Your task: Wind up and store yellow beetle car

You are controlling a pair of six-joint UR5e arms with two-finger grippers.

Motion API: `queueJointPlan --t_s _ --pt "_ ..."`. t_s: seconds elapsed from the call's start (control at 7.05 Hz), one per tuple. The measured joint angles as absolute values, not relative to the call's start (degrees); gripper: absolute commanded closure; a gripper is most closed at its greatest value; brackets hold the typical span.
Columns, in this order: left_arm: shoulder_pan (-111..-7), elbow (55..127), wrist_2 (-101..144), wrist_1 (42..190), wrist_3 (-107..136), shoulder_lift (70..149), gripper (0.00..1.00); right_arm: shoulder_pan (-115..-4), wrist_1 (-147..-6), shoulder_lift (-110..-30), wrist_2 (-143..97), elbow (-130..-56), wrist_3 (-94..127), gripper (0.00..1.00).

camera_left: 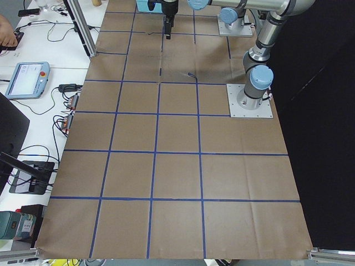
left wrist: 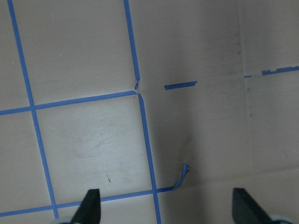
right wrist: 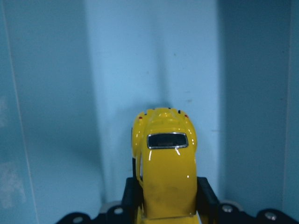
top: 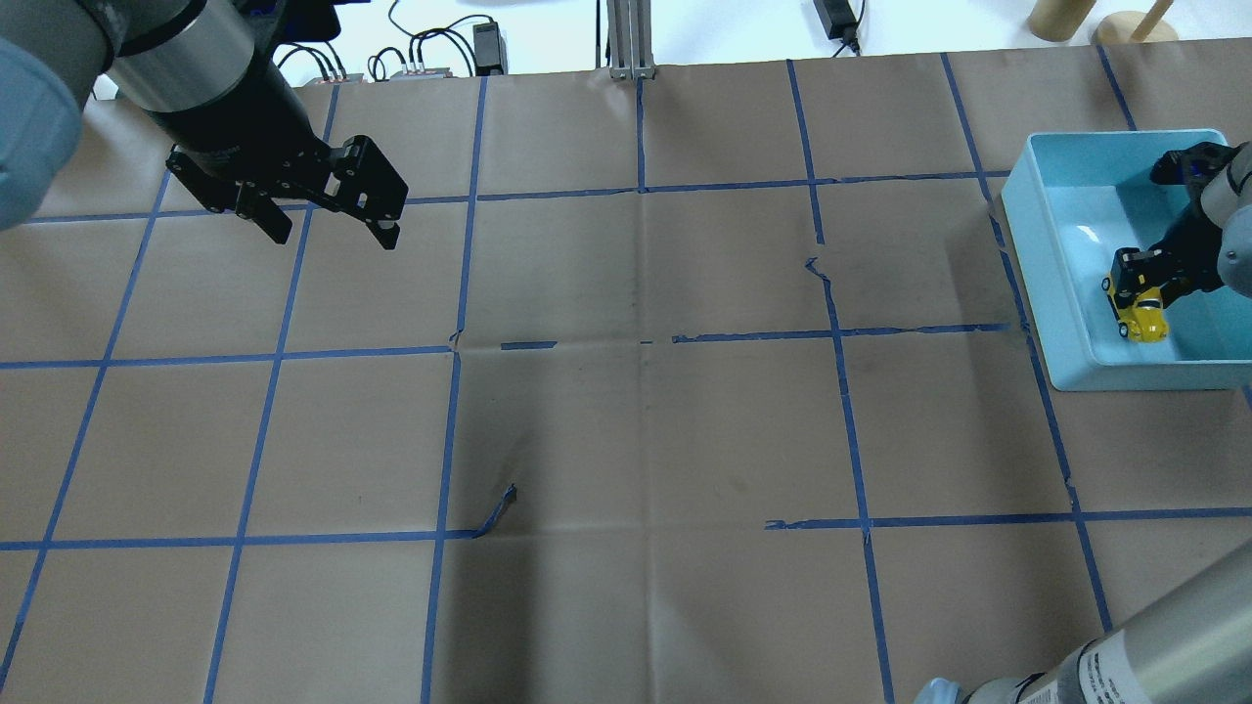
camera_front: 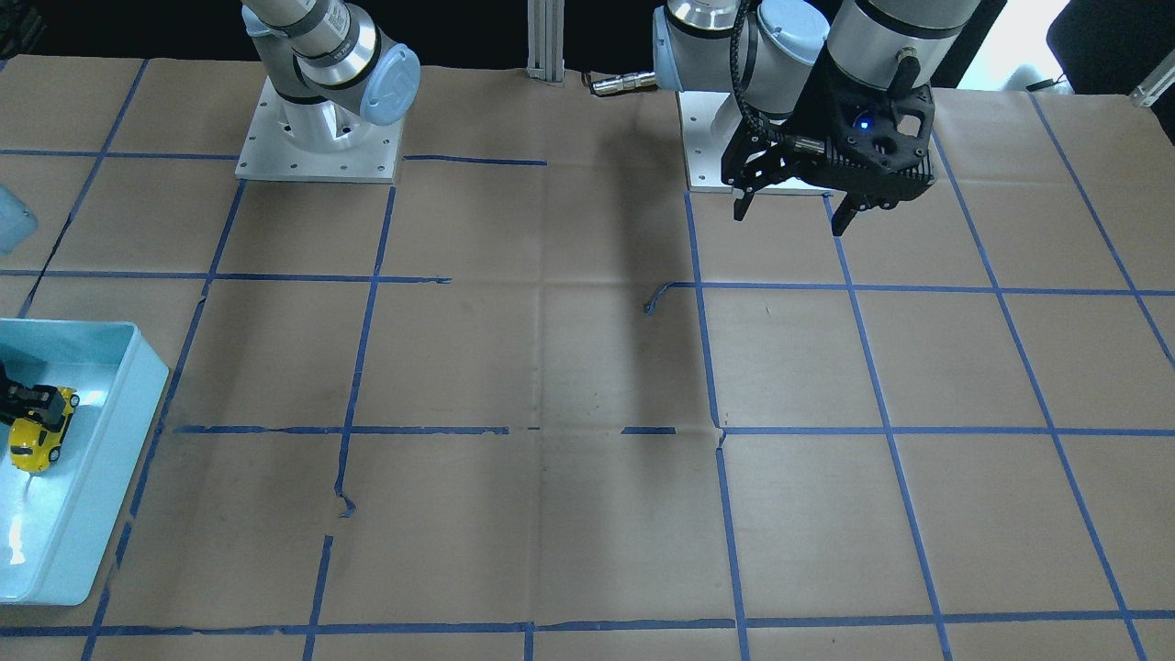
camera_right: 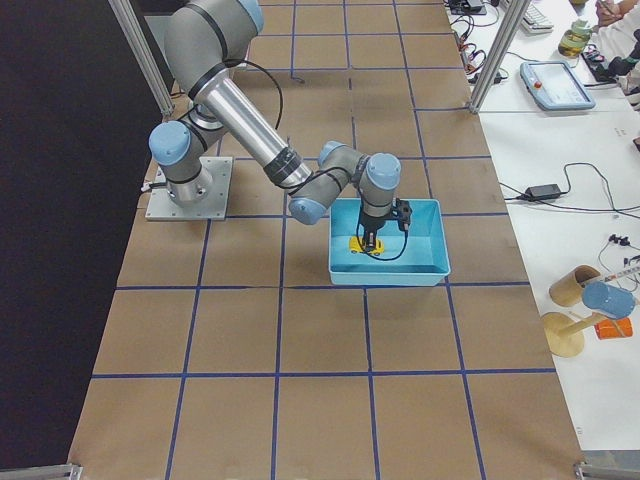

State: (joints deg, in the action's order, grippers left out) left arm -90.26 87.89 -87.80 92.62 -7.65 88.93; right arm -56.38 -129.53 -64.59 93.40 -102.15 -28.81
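- The right tool [top: 1140, 277] is reaching down into the bin [top: 1037, 293] at the tabletop's [top: 636, 440] right end, and the overhead frame is cutting most of its arm off.
- The front-facing view is chopping that tool off too, with just the car [camera_front: 37, 447] poking out below it.
- The right wrist cam is clearing things up: black fingers [right wrist: 132, 193] are pinching the car from both sides, though its near end is running out of frame.
- Can't tell whether the wheels are touching the bin floor.
- The left tool [top: 333, 237] is hanging wide apart over bare tabletop, gripping nothing, well apart from the bin.
- The left-side view is only catching the bin as a sliver at its top edge.
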Motion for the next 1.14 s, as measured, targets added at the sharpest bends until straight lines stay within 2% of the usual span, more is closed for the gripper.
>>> queueJointPlan --t_s 0.57,1.14 --pt "-90.26 87.89 -87.80 92.61 -7.65 88.87 0.01 -58.07 -126.35 -68.44 94.89 -99.15 -26.49 0.00" --pt "-90.26 87.89 -87.80 92.62 -7.65 88.85 0.01 -69.08 -102.90 -76.32 94.80 -85.78 -11.00 0.00"
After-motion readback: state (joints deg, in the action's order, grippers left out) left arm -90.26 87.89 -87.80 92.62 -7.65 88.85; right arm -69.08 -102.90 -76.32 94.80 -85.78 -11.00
